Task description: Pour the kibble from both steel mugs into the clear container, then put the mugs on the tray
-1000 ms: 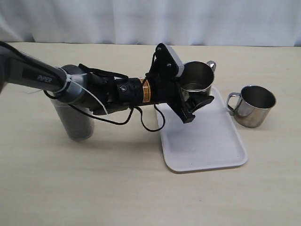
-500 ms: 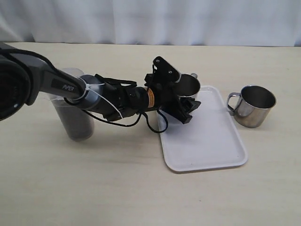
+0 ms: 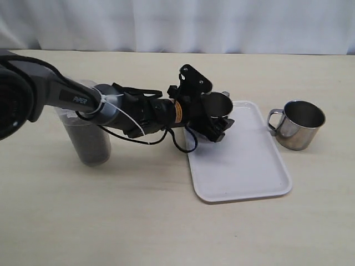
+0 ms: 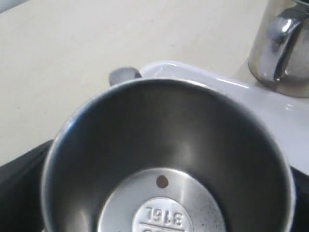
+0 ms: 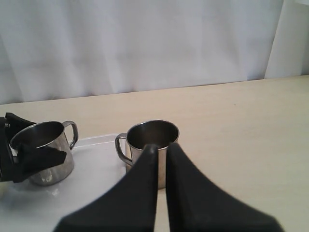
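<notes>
My left gripper point(image 3: 221, 119) is opening around a steel mug point(image 3: 217, 104), which is upright at the far left corner of the white tray point(image 3: 244, 166). Whether the mug touches the tray I cannot tell. The left wrist view looks down into this mug point(image 4: 169, 159), where one kibble pellet point(image 4: 162, 181) lies on its bottom. The second steel mug point(image 3: 298, 124) stands on the table just right of the tray, and looks empty. The clear container point(image 3: 86, 136), at the left behind the arm, holds dark kibble point(image 3: 89, 145). My right gripper point(image 5: 161, 148) is shut and empty, short of the second mug point(image 5: 152, 136).
A pale wooden table point(image 3: 166, 221) with a white curtain point(image 3: 177, 25) behind it. The left arm point(image 3: 111, 108) stretches from the left edge across the container to the tray. The right wrist view shows the first mug point(image 5: 46, 152) and the tray point(image 5: 96, 174).
The left gripper has lowered the mug and drawn it a little left, down to the tray's far left corner. The second mug and the container have stayed put.
</notes>
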`<action>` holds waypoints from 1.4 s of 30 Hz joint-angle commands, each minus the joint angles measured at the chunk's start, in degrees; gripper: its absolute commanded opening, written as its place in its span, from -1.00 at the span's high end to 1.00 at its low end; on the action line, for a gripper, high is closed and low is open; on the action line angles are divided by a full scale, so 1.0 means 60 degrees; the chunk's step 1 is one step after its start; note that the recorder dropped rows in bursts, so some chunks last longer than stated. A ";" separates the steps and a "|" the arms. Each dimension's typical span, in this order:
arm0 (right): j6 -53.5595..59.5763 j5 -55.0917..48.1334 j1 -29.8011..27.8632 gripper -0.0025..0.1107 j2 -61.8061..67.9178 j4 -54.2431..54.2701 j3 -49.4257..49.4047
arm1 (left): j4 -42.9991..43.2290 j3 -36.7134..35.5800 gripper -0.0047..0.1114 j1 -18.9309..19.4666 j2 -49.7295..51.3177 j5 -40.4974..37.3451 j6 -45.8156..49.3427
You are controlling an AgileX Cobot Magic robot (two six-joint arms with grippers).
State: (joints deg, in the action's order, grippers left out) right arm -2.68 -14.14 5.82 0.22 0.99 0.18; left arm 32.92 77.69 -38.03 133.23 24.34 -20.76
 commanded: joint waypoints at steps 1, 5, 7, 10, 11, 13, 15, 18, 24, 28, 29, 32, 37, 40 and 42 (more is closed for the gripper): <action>0.0005 -0.0017 -0.0065 0.87 -0.0037 0.0040 -0.0031 | -0.0097 0.0096 -0.53 -0.0002 -0.0808 -0.1236 -0.0677; 0.0005 -0.0017 -0.0065 0.87 -0.0037 0.0040 -0.0031 | -0.0097 0.0096 -0.52 -0.0060 -0.1659 -0.2624 -0.1338; 0.0005 -0.0017 -0.0065 0.87 -0.0037 0.0040 -0.0031 | -0.0097 0.0096 -0.52 -0.0219 -0.2195 -0.3350 -0.1338; 0.0005 -0.0017 -0.0065 0.87 -0.0037 0.0040 -0.0031 | -0.0119 0.0096 -0.52 -0.0554 -0.3025 -0.4536 -0.1338; 0.0005 -0.0017 -0.0065 0.87 -0.0037 0.0040 -0.0031 | -0.0145 0.0096 -0.52 -0.0730 -0.3476 -0.5222 -0.1338; 0.0005 -0.0017 -0.0065 0.87 -0.0037 0.0040 -0.0031 | -0.0069 0.0096 -0.51 -0.1012 -0.4172 -0.6327 -0.1338; 0.0005 -0.0017 -0.0065 0.87 -0.0037 0.0040 -0.0031 | 0.0378 0.0096 -0.25 -0.1179 -0.4889 -0.7437 -0.1320; 0.0005 -0.0017 -0.0065 0.87 -0.0037 0.0040 -0.0031 | 0.1260 -0.0240 0.65 -0.1480 -0.6234 -0.9634 -0.1306; 0.0005 -0.0017 -0.0065 0.87 -0.0037 0.0040 -0.0031 | 0.1498 -0.2934 0.92 -0.1546 -0.9615 -0.9098 -0.1972; 0.0005 -0.0017 -0.0065 0.87 -0.0037 0.0040 -0.0031 | 0.2226 -0.4918 0.92 -0.1546 -1.2655 -0.8725 -0.3443; 0.0005 -0.0017 -0.0065 0.87 -0.0037 0.0040 -0.0031 | 0.2374 -0.5414 0.92 -0.1546 -1.3556 -0.8707 -0.3799; 0.0005 -0.0017 -0.0065 0.87 -0.0037 0.0040 -0.0031 | 0.2571 -0.6741 0.92 -0.1546 -1.6163 -0.8707 -0.4018; 0.0005 -0.0017 -0.0065 0.87 -0.0037 0.0040 -0.0031 | 0.2320 -0.8372 0.92 -0.1546 -2.0109 -0.8178 -0.4869; 0.0005 -0.0017 -0.0065 0.87 -0.0037 0.0040 -0.0031 | 0.2278 -0.8686 0.92 -0.1546 -2.1654 -0.7940 -0.4869; 0.0005 -0.0017 -0.0065 0.87 -0.0037 0.0040 -0.0031 | 0.2188 -0.8711 0.92 -0.1546 -2.2206 -0.8012 -0.4869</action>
State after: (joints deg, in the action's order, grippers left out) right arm -2.68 -14.14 5.82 0.22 0.99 0.18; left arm 46.86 26.03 -46.84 3.96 -24.87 -49.12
